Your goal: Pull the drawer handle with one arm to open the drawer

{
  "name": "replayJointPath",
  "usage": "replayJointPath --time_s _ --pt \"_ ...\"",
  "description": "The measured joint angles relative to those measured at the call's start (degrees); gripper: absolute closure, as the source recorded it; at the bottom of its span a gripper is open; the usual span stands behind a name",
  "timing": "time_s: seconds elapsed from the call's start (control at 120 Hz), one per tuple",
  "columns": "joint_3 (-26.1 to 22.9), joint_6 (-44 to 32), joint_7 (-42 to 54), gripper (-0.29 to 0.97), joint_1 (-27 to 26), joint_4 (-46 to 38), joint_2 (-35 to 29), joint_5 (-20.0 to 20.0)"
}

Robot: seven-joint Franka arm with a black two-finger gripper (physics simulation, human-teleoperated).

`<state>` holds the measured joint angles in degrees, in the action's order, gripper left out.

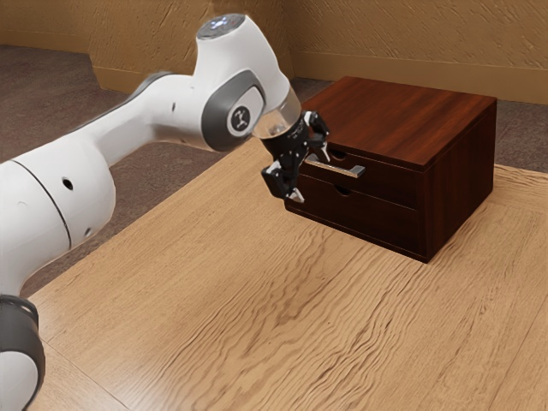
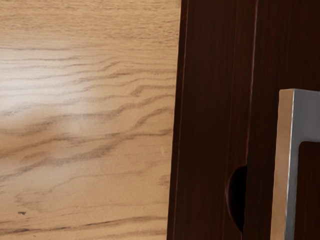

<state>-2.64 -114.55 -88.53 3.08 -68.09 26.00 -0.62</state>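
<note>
**Gripper at the handle of the upper drawer**

You see the white arm [image 1: 154, 111] enter from the exterior view's left and reach across the wooden table [image 1: 257, 325] to a dark wooden cabinet [image 1: 402, 120] with 2 drawers. The black gripper [image 1: 301, 167] sits against the front of the upper drawer [image 1: 385, 181], at the end of its metal bar handle [image 1: 342, 169] nearer the exterior view's left. You cannot tell whether the gripper is closed on the handle or merely beside it. The lower drawer [image 1: 368, 218] lies directly beneath, with a small half-round notch [image 1: 343, 190] at its top edge. In the wrist view the handle [image 2: 290, 165] appears close by, pale grey against the dark front
</note>
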Motion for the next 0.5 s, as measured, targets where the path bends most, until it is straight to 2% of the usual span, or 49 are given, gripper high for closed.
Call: replayJointPath --time_s 0.5 --pt "-1.1 -3.3 0.9 0.0 0.7 2.2 3.1 0.0"
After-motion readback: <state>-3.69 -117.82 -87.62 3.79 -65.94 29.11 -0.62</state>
